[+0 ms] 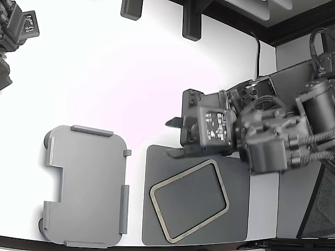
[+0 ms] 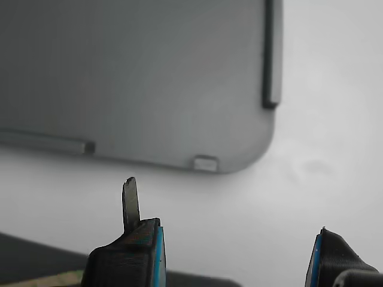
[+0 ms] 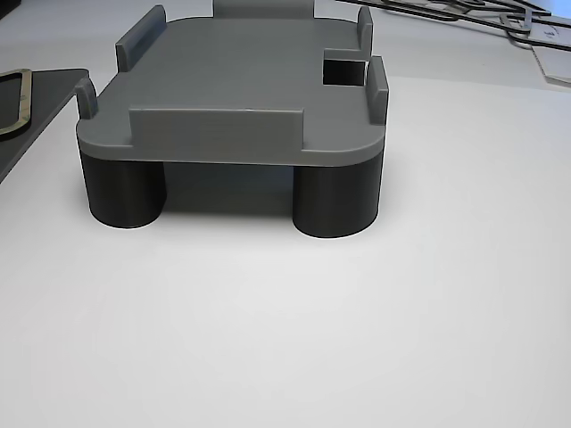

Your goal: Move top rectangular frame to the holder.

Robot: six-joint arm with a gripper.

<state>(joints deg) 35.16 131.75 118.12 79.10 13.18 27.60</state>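
Gripper (image 1: pixel 174 138): jaws spread wide, empty, above the mat's upper edge.
Frame (image 1: pixel 189 207): flat on dark grey mat (image 1: pixel 238 209), tilted.
Holder (image 1: pixel 86 185): bare, at the exterior view's left.

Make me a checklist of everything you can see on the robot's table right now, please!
Surface: white table, bare between the things.
Frame: thin tan rectangular frame lies flat and tilted on the dark grey mat, untouched.
Holder: light grey holder with raised edge tabs, on round dark feet; nothing on it.
Clutter: nothing seen.
Gripper: gripper open, holding nothing, at the mat's edge just off the frame.
Cables: one dark cable at the table's far edge in the exterior view.
Surroundings: second arm in the exterior view's top left corner; dark brackets along the top.
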